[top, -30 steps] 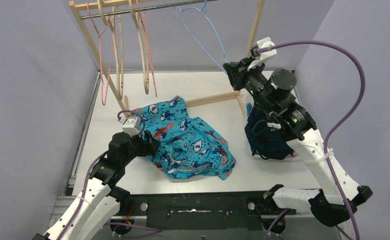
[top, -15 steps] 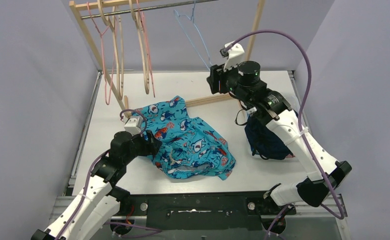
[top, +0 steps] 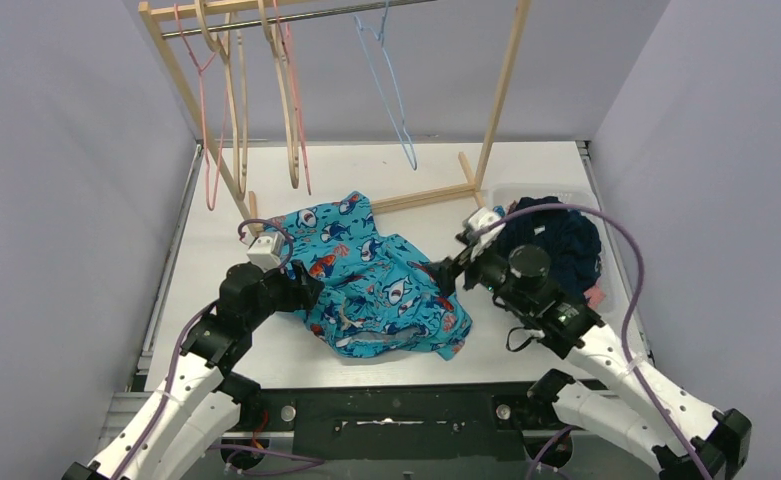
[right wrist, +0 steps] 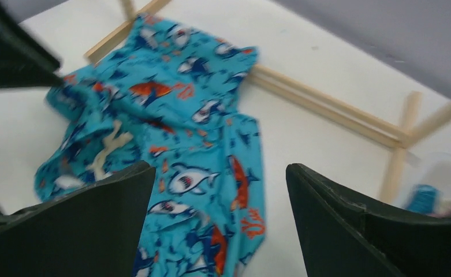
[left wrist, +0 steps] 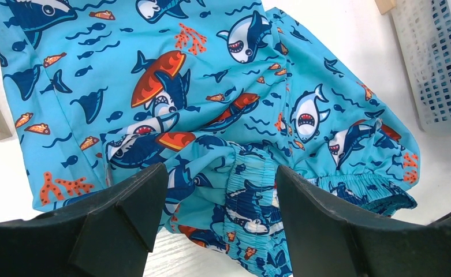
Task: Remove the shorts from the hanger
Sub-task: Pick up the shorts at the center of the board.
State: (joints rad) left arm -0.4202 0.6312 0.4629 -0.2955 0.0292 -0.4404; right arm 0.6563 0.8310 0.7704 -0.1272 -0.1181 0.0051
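the shark shorts (top: 381, 280) lie in a crumpled heap on the white table (top: 366, 165), between our two arms. they are teal, with sharks, little fish and orange bits on them.

our left gripper (top: 301, 290) is at the left edge of the shorts. its two fingers are spread apart and hold nothing. from the left wrist we see the stretchy waistband (left wrist: 249, 190) lying between them.

our right gripper (top: 436, 272) is at the right edge of the shorts. its fingers are spread wide too, with nothing in them.

to the right of the shark shorts stands a white basket (left wrist: 428, 63) with dark shorts (top: 561, 240) inside.

a blue hanger (top: 391, 90) hangs on the rail (top: 296, 17) of the wood rack (top: 496, 90), well apart from the shark shorts. a pink hanger (top: 206, 130) and wood hangers (top: 288, 110) hang at the left of the rail.
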